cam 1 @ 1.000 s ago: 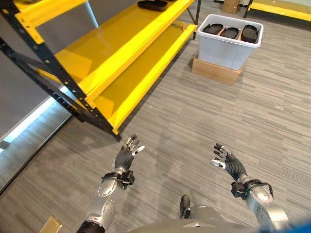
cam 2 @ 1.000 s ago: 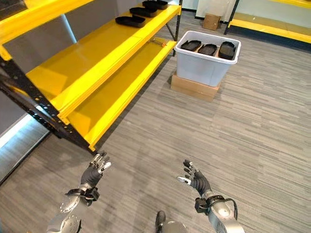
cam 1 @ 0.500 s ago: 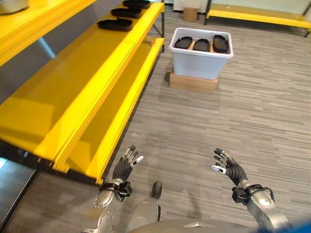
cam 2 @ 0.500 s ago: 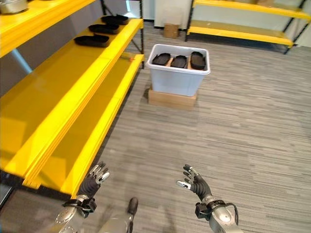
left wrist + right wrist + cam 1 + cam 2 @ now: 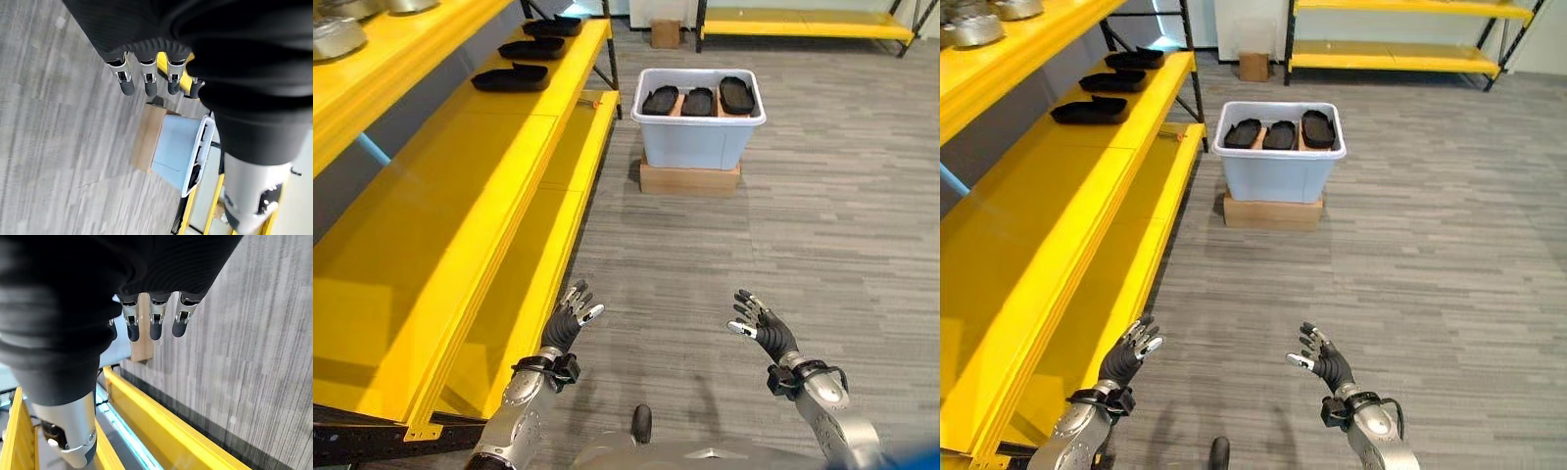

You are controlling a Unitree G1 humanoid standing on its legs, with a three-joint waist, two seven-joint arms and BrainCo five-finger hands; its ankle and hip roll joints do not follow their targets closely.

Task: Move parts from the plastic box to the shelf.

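Left eye view: I have both hands up low in front of me over the grey plank floor [image 5: 842,225], nothing in either. My left hand [image 5: 566,323] sits just beside the front edge of the lower yellow shelf board, fingers straight and spread, palm empty. My right hand [image 5: 760,327] is well apart from it on the other side, fingers also spread and relaxed, holding nothing. Wrist views agree: left fingers [image 5: 146,81] hang straight with the box past them, right fingers [image 5: 155,320] hang straight with the cardboard under the box past them. The plastic box [image 5: 701,142] is pale blue-white and stands ahead of me, well away from both hands, on a flat cardboard box [image 5: 689,179], just beside the far end of the yellow shelf [image 5: 460,206]. Three black parts [image 5: 697,100] lie side by side in the box. Three more black parts [image 5: 510,77] already lie in a row at the far end of the middle shelf board. Metal bowls [image 5: 335,35] sit on the top board. A small cardboard carton [image 5: 666,33] stands on the floor behind the box, near a second yellow rack [image 5: 803,20] along the back.
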